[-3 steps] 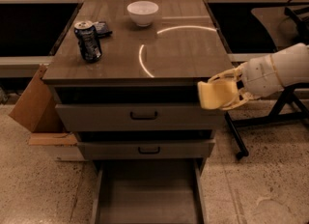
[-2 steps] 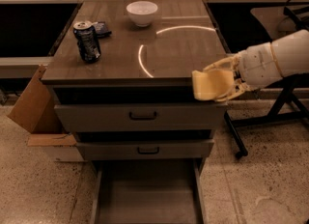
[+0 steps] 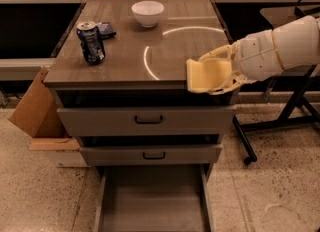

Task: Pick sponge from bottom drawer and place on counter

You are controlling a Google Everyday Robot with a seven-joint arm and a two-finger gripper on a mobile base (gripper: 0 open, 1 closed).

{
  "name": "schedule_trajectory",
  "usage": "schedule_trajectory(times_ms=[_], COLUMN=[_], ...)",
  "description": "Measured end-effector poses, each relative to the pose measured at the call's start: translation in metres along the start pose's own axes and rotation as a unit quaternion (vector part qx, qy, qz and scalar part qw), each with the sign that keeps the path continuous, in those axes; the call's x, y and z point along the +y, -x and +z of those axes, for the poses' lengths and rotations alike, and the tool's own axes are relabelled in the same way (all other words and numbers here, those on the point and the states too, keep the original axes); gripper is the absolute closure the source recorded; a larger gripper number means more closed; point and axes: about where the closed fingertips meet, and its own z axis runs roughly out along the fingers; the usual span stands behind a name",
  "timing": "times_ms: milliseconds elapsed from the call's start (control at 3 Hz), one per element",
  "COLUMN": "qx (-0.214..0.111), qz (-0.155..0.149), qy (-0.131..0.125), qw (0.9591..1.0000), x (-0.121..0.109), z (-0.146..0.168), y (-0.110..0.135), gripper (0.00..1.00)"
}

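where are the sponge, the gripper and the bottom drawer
sponge (image 3: 202, 78), camera view, middle of its pale face
gripper (image 3: 210, 74), camera view, between its fingertips, at front right of counter (image 3: 125, 62)
bottom drawer (image 3: 152, 202), camera view, bare floor

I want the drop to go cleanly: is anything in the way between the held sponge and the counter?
Nothing visible is. The gripper holds the sponge at the counter's front right edge. The can and the bowl stand apart from it, to the left and at the back.

Robot test lab, drawer cabinet (image 3: 145, 121) on speckled floor (image 3: 270, 196), cardboard box (image 3: 32, 111), jaws holding sponge (image 3: 207, 76) at counter (image 3: 125, 56) corner
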Motion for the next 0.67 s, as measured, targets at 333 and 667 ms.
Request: schedule_trajectory(times_ms=[333,667], qx=[0.000,-0.001], qz=[0.008,0.027], qy=[-0.011,-0.036], qw=[0.9999,0.9990], x=[-0.005,-0.022], z=[0.004,0.011], y=[-0.006,-0.028], gripper=[1.00,1.00])
